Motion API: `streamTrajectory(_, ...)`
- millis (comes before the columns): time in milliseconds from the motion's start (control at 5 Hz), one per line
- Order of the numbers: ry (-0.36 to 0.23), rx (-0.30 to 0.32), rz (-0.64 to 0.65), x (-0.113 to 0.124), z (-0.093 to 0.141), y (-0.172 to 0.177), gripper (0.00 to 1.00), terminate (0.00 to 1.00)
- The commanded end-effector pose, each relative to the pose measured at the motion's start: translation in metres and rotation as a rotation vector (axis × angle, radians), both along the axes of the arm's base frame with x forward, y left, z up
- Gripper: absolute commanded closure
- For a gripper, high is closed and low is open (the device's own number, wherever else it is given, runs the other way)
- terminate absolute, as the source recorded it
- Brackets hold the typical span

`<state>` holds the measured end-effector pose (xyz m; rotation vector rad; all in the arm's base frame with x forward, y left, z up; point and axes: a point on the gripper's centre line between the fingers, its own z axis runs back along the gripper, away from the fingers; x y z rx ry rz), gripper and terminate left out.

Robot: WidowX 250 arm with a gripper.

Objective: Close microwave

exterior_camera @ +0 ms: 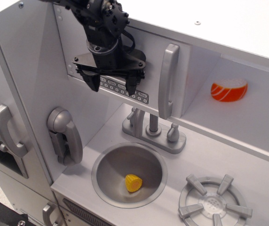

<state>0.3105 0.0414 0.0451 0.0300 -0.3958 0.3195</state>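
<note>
The microwave (146,61) is a light-grey box in the upper middle of the toy kitchen. Its door lies flat against the front, with a long vertical silver handle (167,81) at its right edge and a button strip (125,89) along the bottom. My black gripper (112,84) hangs right in front of the door and covers most of its window. Its two fingers are spread apart and hold nothing, with their tips at the button strip.
An orange-white toy (229,89) sits in the doorless cubby to the right. Below are a silver faucet (152,127), a round sink (129,175) with a yellow corn piece (133,182), and a stove burner (213,201). A grey phone (65,135) hangs on the left wall.
</note>
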Motion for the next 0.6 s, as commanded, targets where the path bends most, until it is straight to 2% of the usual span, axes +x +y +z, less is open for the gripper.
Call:
streamTrajectory(0, 0.116, -0.003, -0.042, -0.051, 0.019, 0.028, 0.00, 0.00)
streamTrajectory(200, 0.172, 0.025, -0.092, -0.094, 0.017, 0.038, 0.00, 0.00)
streamTrajectory(400, 0.162, 0.032, -0.142, -0.112, 0.021, 0.040, 0.00, 1.00)
